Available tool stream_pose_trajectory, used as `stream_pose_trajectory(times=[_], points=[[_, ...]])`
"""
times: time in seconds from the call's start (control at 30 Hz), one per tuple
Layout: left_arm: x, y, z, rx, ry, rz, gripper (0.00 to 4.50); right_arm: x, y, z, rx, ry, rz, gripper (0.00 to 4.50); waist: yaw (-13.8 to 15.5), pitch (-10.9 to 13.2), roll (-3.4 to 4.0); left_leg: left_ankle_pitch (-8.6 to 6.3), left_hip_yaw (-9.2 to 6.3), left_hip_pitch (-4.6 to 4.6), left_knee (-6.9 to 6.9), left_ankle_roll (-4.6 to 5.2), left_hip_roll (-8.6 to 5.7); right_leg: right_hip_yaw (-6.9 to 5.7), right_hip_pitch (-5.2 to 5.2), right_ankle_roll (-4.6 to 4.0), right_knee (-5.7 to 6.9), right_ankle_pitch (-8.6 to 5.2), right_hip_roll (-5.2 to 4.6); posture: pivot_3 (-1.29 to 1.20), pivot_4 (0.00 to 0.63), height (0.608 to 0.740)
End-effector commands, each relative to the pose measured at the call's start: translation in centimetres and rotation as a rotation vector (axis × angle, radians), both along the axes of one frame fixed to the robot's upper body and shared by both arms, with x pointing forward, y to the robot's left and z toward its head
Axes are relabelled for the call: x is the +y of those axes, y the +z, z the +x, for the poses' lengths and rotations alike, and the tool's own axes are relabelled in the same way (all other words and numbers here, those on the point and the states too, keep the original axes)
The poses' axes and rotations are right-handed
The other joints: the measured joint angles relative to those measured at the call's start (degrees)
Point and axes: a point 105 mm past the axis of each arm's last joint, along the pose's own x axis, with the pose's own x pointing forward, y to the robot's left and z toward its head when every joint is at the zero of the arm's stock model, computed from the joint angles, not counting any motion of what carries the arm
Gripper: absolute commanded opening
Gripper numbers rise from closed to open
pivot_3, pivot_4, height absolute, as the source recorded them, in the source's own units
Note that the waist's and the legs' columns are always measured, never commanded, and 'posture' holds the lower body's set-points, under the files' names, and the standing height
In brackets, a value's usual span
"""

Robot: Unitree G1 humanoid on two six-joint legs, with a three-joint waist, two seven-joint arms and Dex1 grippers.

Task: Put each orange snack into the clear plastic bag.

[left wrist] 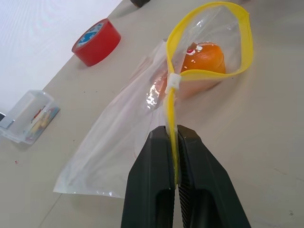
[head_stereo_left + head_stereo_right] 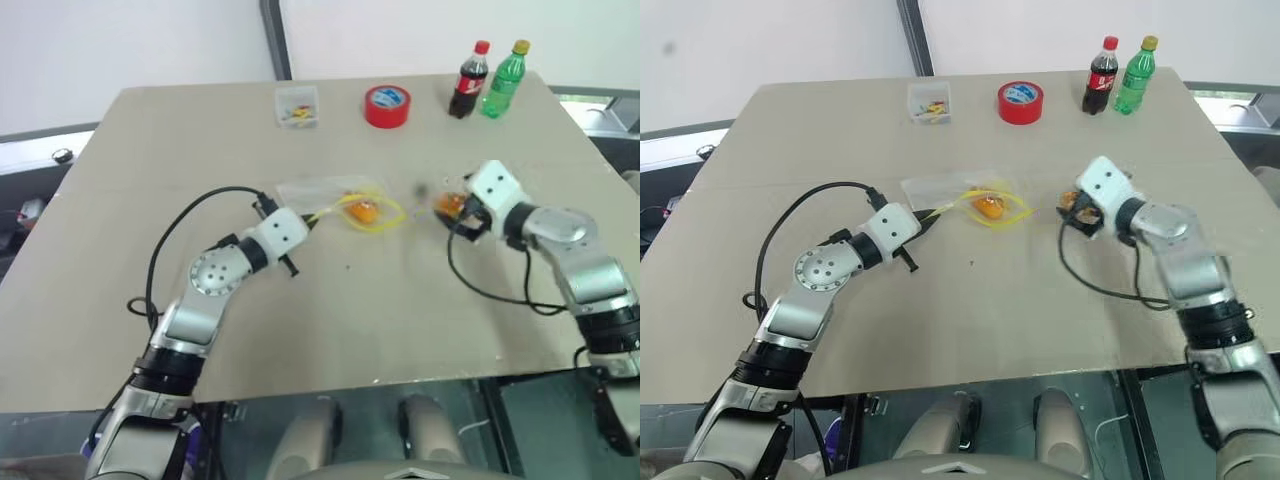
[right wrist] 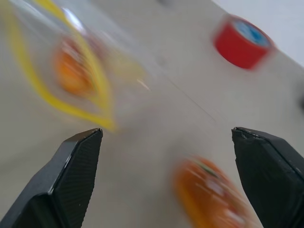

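Your left gripper (image 1: 175, 142) is pinching the yellow seal strip of the clear plastic bag (image 1: 128, 133), its fingers pressed together on the strip so the bag's mouth stands open in a loop. One orange snack (image 1: 205, 59) lies inside the bag, just behind that loop. Your right gripper (image 3: 166, 142) has its fingers spread wide and grips nothing; the second orange snack (image 3: 211, 192) lies on the table (image 2: 380, 330) between them. Farther back you have a red tape roll (image 2: 387, 105), a small clear box (image 2: 297, 106) and two bottles (image 2: 490, 80).
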Motion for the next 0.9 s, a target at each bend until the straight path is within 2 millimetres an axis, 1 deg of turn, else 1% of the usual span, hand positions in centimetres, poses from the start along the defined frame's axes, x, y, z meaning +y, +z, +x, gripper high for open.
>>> stream_pose_trajectory(times=[0.03, 0.13, 0.2, 0.23, 0.27, 0.33, 0.37, 0.43, 0.47, 0.5, 0.57, 0.63, 0.7, 0.77, 0.83, 0.9], points=[[0.0, 1.0, -0.1, -0.041, -0.01, 0.001, 0.0, -1.0, -0.6, 1.7, 0.005, 0.034, -0.06, 4.45, -0.34, 0.0, 0.0, 0.0, 0.04, 0.02, 0.0, 0.0, 0.05, 0.02, 0.0, 0.0, -0.01, 0.0, 0.03, 0.0, 0.15, 0.74], [-0.2, 1.1, -0.3, -0.042, -0.02, 0.003, 0.0, -2.1, -2.0, 3.1, 0.068, 0.0, -0.022, 4.45, -0.25, 0.01, -0.02, 0.0, 0.08, 0.02, 0.0, -0.01, 0.08, 0.07, 0.0, 0.0, -0.02, 0.0, 0.03, 0.0, 0.15, 0.74], [-0.2, 1.1, -0.4, -0.044, -0.022, 0.003, 0.0, -2.2, -2.8, 3.5, 0.113, 0.004, 0.02, 4.45, -0.24, 0.01, -0.02, 0.0, 0.07, 0.02, 0.0, -0.01, 0.07, 0.08, 0.01, 0.0, -0.02, 0.0, 0.01, 0.0, 0.15, 0.74], [-0.1, 1.2, -0.4, -0.044, -0.022, 0.004, 0.0, -2.2, -2.9, 3.8, 0.126, -0.004, 0.052, 4.45, -0.21, 0.01, -0.02, 0.01, 0.1, 0.02, 0.01, -0.01, 0.06, 0.09, 0.01, 0.0, -0.03, 0.01, 0.01, 0.0, 0.15, 0.74], [-0.1, 1.2, -0.5, -0.044, -0.021, 0.004, 0.0, -2.3, -2.9, 4.1, 0.132, -0.016, 0.074, 4.22, -0.24, 0.01, -0.02, 0.01, 0.1, 0.02, 0.01, -0.01, 0.06, 0.09, 0.01, -0.01, -0.03, 0.01, 0.01, 0.0, 0.15, 0.74], [0.0, 1.2, -0.6, -0.045, -0.018, 0.001, 0.0, -2.8, -2.8, 4.5, 0.111, -0.039, 0.064, 3.65, -0.18, 0.01, -0.02, 0.01, 0.07, 0.01, 0.01, -0.01, 0.07, 0.08, 0.01, -0.01, -0.03, 0.01, 0.01, 0.0, 0.15, 0.74], [0.1, 1.3, -0.7, -0.046, -0.016, 0.0, 0.0, -2.9, -2.8, 4.6, 0.102, -0.042, 0.06, 3.15, -0.16, 0.01, -0.01, 0.01, 0.07, 0.01, 0.01, -0.01, 0.07, 0.08, 0.01, -0.01, -0.03, 0.01, 0.01, 0.0, 0.15, 0.74], [0.2, 1.4, -0.8, -0.051, -0.013, -0.004, 0.0, -2.9, -2.5, 4.7, 0.104, -0.038, 0.094, 2.41, -0.15, 0.01, -0.01, 0.01, 0.06, 0.01, 0.0, -0.01, 0.07, 0.07, 0.0, -0.01, -0.03, 0.01, 0.01, 0.0, 0.15, 0.74], [0.2, 1.5, -0.8, -0.053, -0.011, -0.008, 0.0, -3.0, -2.4, 4.6, 0.106, -0.04, 0.105, 1.93, -0.12, 0.01, -0.01, 0.01, 0.06, 0.01, 0.0, -0.01, 0.07, 0.07, 0.0, -0.01, -0.04, 0.01, 0.01, 0.0, 0.15, 0.74], [0.2, 1.5, -0.9, -0.055, -0.01, -0.011, 0.0, -3.1, -2.4, 4.6, 0.108, -0.042, 0.111, 1.66, -0.11, 0.01, -0.01, 0.01, 0.06, 0.01, 0.0, -0.01, 0.06, 0.07, 0.0, -0.01, -0.03, 0.01, 0.01, 0.0, 0.15, 0.74], [0.2, 1.6, -0.9, -0.058, -0.009, -0.015, 0.0, -2.9, -2.1, 4.3, 0.107, -0.029, 0.142, 0.88, -0.12, 0.01, -0.01, 0.01, 0.06, 0.0, 0.0, -0.01, 0.06, 0.07, 0.01, -0.01, -0.03, 0.01, 0.01, 0.0, 0.15, 0.74], [0.2, 1.7, -0.9, -0.061, -0.011, -0.015, 0.0, -1.2, -0.8, 3.0, 0.102, 0.063, 0.226, 0.88, -0.09, 0.01, -0.01, 0.01, 0.05, 0.0, 0.0, -0.01, 0.06, 0.07, 0.0, -0.01, -0.03, 0.01, 0.01, 0.0, 0.15, 0.74], [0.2, 1.8, -0.9, -0.064, -0.011, -0.016, 0.0, 1.4, 0.0, 0.9, 0.126, 0.169, 0.286, 0.88, -0.06, 0.01, -0.01, 0.01, -0.01, -0.05, -0.02, -0.01, 0.08, 0.03, -0.01, -0.01, -0.05, 0.0, 0.02, 0.0, 0.15, 0.74], [0.1, 1.8, -0.9, -0.067, -0.014, -0.017, 0.0, 4.7, 0.0, -1.7, 0.174, 0.26, 0.337, 0.88, -0.22, 0.0, 0.0, 0.0, -0.03, -0.1, -0.04, -0.01, 0.1, 0.04, -0.09, -0.01, -0.05, 0.0, 0.02, 0.0, 0.15, 0.74], [0.0, 1.9, -1.0, -0.069, -0.019, -0.018, 0.0, 7.5, -0.3, -3.9, 0.213, 0.304, 0.365, 0.88, -0.3, 0.0, 0.01, 0.0, 0.0, -0.09, -0.03, -0.01, 0.13, 0.07, -0.12, -0.01, 0.0, 0.0, 0.04, 0.0, 0.15, 0.74], [-0.1, 2.0, -1.1, -0.072, -0.031, -0.012, 0.0, 9.4, -0.3, -4.8, 0.235, 0.289, 0.408, 0.88, -0.19, 0.0, 0.01, -0.01, -0.01, -0.06, -0.02, 0.0, 0.13, 0.07, -0.11, -0.01, 0.04, 0.0, 0.05, 0.0, 0.15, 0.74]])
